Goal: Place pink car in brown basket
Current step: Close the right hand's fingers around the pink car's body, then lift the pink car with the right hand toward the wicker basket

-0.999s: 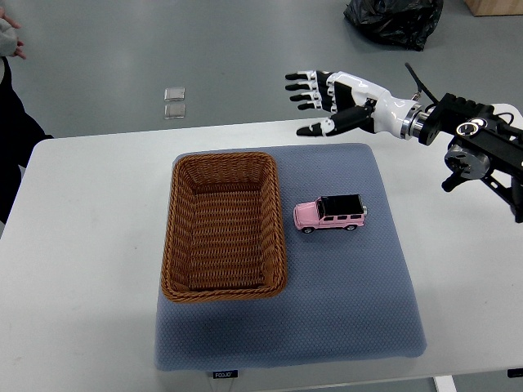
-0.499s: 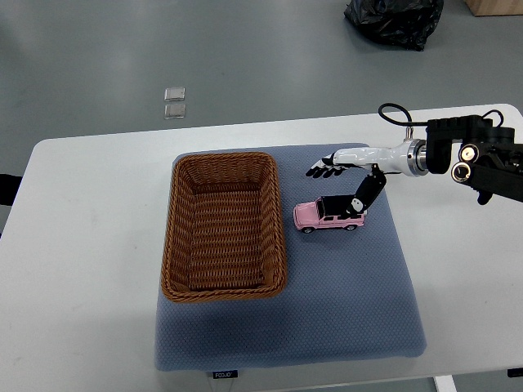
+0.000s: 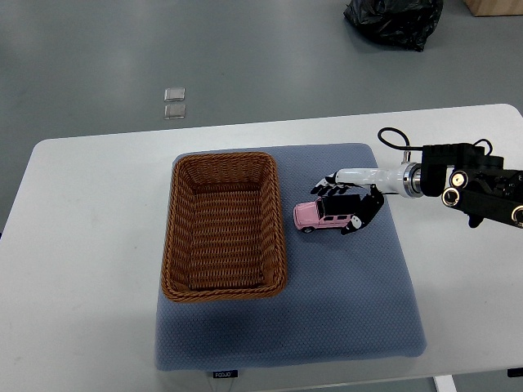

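Top view: your right hand (image 3: 347, 200) sits over the pink car (image 3: 327, 216).
Fingers curl around its roof (car on the blue mat (image 3: 343, 310)), beside the brown basket (image 3: 225, 225).

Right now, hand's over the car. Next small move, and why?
Probably close the right hand fully on the pink car, then lift. The fingers drape over the car's black roof and rear, but the car sits on the grey mat, beside the brown basket, not in it. Whether the grip is firm cannot be told, so secure it before carrying left.
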Robot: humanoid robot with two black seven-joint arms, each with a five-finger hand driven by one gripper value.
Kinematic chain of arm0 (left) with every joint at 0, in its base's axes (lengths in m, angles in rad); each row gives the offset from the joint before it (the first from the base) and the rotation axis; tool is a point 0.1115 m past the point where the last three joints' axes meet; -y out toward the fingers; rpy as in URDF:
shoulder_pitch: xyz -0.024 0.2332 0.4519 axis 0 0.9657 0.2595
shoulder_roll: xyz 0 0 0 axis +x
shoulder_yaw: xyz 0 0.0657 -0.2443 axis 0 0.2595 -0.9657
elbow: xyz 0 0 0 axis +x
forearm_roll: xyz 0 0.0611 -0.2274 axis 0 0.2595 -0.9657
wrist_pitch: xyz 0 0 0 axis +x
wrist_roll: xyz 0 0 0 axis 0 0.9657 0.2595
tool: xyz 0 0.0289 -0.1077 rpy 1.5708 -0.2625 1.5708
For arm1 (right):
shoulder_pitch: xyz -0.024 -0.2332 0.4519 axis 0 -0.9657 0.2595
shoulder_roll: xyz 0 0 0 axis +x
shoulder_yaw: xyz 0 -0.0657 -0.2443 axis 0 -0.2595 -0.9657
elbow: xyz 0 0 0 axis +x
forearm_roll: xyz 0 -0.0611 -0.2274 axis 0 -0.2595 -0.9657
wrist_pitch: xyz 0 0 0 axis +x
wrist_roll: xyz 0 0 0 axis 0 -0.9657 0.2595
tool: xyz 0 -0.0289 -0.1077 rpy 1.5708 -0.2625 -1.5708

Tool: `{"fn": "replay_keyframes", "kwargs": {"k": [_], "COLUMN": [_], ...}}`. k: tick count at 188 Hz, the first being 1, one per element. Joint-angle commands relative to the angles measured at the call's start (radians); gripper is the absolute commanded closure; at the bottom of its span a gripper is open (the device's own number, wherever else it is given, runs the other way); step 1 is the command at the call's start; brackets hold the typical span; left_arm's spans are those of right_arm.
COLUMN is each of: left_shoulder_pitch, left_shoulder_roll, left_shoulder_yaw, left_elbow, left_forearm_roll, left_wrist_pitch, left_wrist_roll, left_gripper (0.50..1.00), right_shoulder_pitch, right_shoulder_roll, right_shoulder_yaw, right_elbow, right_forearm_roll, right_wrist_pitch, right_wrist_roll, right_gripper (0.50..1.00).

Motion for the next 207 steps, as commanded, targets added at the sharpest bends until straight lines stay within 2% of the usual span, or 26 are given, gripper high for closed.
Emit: {"fn": "replay_keyframes", "kwargs": {"k": [1,4,5,13,21,22,23,24,25,26,27,28,72,116,128,129,139,160,183,207], "left_shoulder_pitch": [0.000,0.000,0.000,0.000,0.000,0.000,0.000,0.000,0.000,0.000,0.000,0.000,0.000,0.000,0.000,0.000,0.000,0.000,0.000,-0.005], "left_shoulder_roll": [0.000,0.000,0.000,0.000,0.000,0.000,0.000,0.000,0.000,0.000,0.000,0.000,0.000,0.000,0.000,0.000,0.000,0.000,0.000,0.000], "left_shoulder_yaw": [0.000,0.000,0.000,0.000,0.000,0.000,0.000,0.000,0.000,0.000,0.000,0.000,0.000,0.000,0.000,0.000,0.000,0.000,0.001,0.000], "left_elbow": [0.000,0.000,0.000,0.000,0.000,0.000,0.000,0.000,0.000,0.000,0.000,0.000,0.001,0.001,0.001,0.001,0.001,0.000,0.000,-0.002], "left_forearm_roll": [0.000,0.000,0.000,0.000,0.000,0.000,0.000,0.000,0.000,0.000,0.000,0.000,0.000,0.000,0.000,0.000,0.000,0.000,0.000,0.002], "left_wrist_pitch": [0.000,0.000,0.000,0.000,0.000,0.000,0.000,0.000,0.000,0.000,0.000,0.000,0.000,0.000,0.000,0.000,0.000,0.000,0.000,0.000], "left_wrist_roll": [0.000,0.000,0.001,0.000,0.000,0.001,0.001,0.000,0.000,0.001,0.001,0.000,0.000,0.001,0.000,0.001,0.000,0.000,0.000,0.000], "left_gripper": [0.500,0.500,0.500,0.500,0.500,0.500,0.500,0.500,0.500,0.500,0.500,0.500,0.500,0.500,0.500,0.500,0.500,0.500,0.500,0.500], "right_shoulder_pitch": [-0.006,-0.006,-0.006,-0.006,-0.008,-0.008,-0.008,-0.008,-0.008,-0.008,-0.008,-0.008,0.012,0.138,0.146,0.187,0.218,0.296,0.348,0.357], "right_shoulder_roll": [0.011,0.011,0.011,0.012,0.012,0.012,0.012,0.012,0.012,0.012,0.012,0.012,-0.019,-0.134,-0.137,-0.146,-0.144,-0.111,0.003,0.138], "right_shoulder_yaw": [-0.003,-0.003,-0.005,-0.005,-0.005,-0.005,-0.005,-0.005,-0.005,-0.005,-0.005,-0.005,0.009,0.017,0.017,0.020,0.020,0.018,0.004,0.000], "right_elbow": [-0.008,-0.008,-0.008,-0.010,-0.011,-0.011,-0.011,-0.013,-0.013,-0.013,-0.013,-0.014,-0.014,0.058,0.062,0.084,0.090,0.092,0.072,-0.014], "right_forearm_roll": [-0.013,-0.013,-0.013,-0.013,-0.014,-0.014,-0.014,-0.014,-0.014,-0.014,-0.014,-0.014,0.001,0.013,0.015,0.032,0.052,0.093,0.121,0.133], "right_wrist_pitch": [-0.005,-0.005,-0.005,-0.005,-0.006,-0.005,-0.005,-0.005,-0.005,-0.005,-0.005,-0.005,0.011,0.069,0.070,0.080,0.083,0.098,0.097,0.095], "right_wrist_roll": [0.002,0.002,0.002,0.002,0.004,0.004,0.004,0.004,0.004,0.004,0.004,0.004,0.005,0.010,0.010,0.010,0.008,0.007,0.005,0.005], "right_gripper": [0.748,0.762,0.783,0.852,0.895,0.916,0.916,0.942,0.942,0.979,0.979,1.000,1.000,1.000,1.000,1.000,1.000,1.000,1.000,1.000]}}
